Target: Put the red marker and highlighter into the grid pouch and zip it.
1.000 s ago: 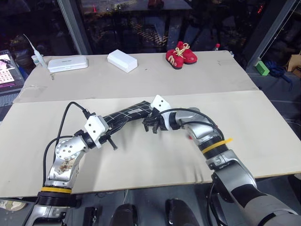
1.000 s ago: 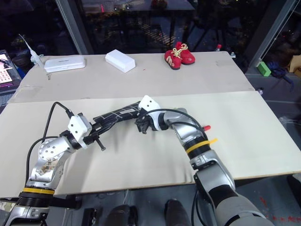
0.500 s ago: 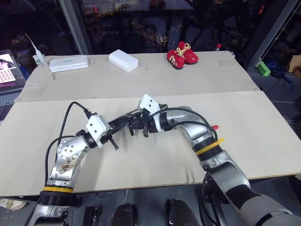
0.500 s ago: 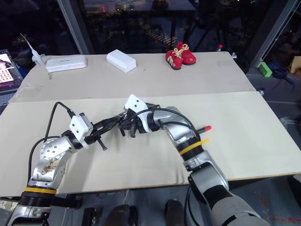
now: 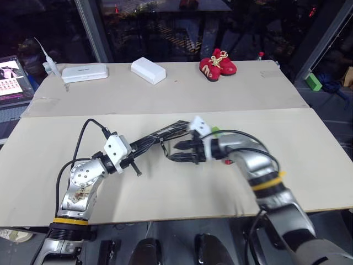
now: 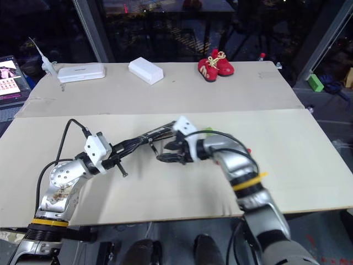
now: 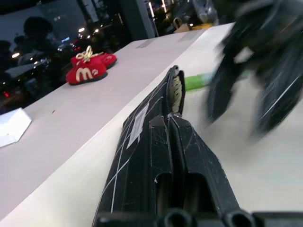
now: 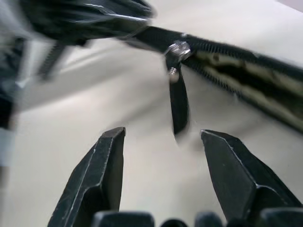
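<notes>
The left arm is reached forward and toward the right, roughly level, and its left gripper (image 5: 144, 144) is clamped shut on the near end of the grid pouch (image 5: 165, 134), which is held raised off the surface. The right arm is bent across the front so that the right gripper (image 5: 175, 151) is pointed toward the robot's left and tipped slightly downward. Its two black fingers (image 8: 102, 165) are spread apart with nothing gripped between them.
</notes>
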